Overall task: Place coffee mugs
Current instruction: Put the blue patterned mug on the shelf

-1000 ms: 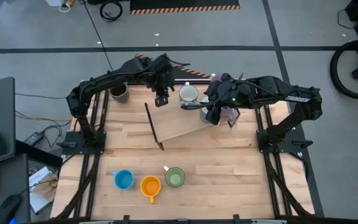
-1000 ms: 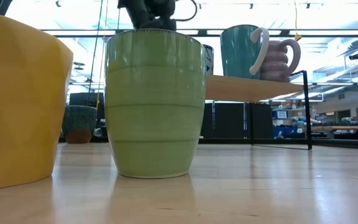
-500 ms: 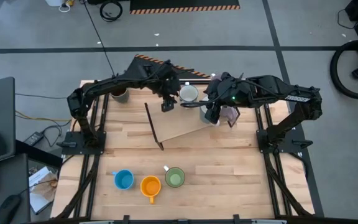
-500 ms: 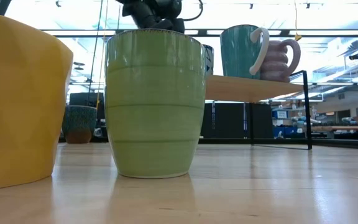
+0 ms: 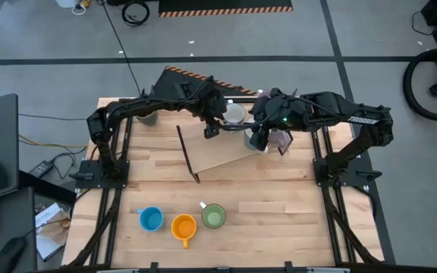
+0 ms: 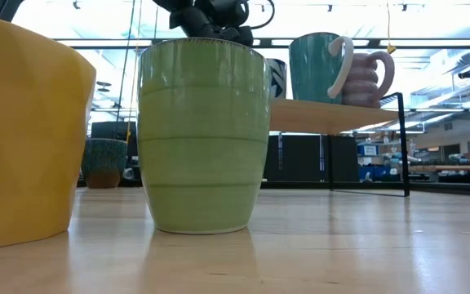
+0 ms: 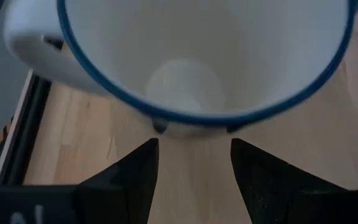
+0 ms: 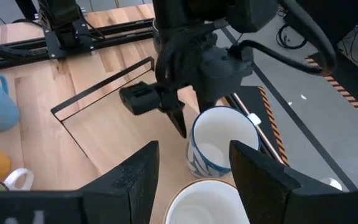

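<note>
A white mug with blue pattern and blue rim (image 8: 221, 144) stands upright on the raised wooden shelf (image 5: 222, 158), beside a teal mug (image 6: 317, 65) and a lilac mug (image 6: 370, 77). My left gripper (image 7: 194, 149) is open, slanting down, its fingertips just short of the patterned mug's near wall (image 7: 191, 121); I see no touch. My right gripper (image 8: 194, 155) hangs open above the shelf's right part, over a white mug rim (image 8: 210, 199). Blue (image 5: 151, 219), orange (image 5: 183, 226) and green (image 5: 213, 217) mugs stand on their bases near the table's front edge.
A dark mug (image 6: 104, 163) stands at the table's far left, partly under my left arm in the high view. The shelf's black wire frame (image 5: 187, 155) rises on its left side. Bare wood lies between the shelf and the front mugs.
My left gripper has moved toward the table's right edge and somewhat down, closing in on the patterned mug, and has tipped more downward. The patterned mug has shifted a little to the right; the other mugs have stayed where they were.
</note>
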Controlling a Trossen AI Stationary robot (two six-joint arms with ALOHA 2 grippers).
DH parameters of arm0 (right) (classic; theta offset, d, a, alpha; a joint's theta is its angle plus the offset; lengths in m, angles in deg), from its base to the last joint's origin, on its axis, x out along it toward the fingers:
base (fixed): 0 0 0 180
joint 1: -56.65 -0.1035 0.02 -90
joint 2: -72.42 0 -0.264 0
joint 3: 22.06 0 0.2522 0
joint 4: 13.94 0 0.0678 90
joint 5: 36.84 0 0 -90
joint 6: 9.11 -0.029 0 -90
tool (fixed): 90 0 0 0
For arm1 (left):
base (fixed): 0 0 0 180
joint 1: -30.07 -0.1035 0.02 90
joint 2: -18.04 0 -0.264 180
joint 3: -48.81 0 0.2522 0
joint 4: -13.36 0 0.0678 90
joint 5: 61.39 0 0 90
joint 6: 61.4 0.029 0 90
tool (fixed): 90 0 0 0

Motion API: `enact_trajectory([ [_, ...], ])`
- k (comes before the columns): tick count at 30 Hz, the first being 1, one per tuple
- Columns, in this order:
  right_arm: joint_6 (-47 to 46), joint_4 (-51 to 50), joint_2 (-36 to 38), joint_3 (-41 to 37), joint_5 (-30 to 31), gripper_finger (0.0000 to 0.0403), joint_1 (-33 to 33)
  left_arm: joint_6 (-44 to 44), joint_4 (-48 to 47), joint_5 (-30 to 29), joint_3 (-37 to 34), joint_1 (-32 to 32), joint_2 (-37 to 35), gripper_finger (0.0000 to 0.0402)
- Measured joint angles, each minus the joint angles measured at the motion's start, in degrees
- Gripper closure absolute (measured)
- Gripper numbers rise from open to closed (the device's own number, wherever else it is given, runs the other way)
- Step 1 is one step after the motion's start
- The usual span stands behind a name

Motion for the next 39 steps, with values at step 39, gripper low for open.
enact_trajectory([
  [39, -0.90, 0.37, 0.00, 0.00, 1.03, 0.0202, 0.02, -1.69, 13.99, -1.68, -0.02, 1.44, 1.19, 0.0194],
])
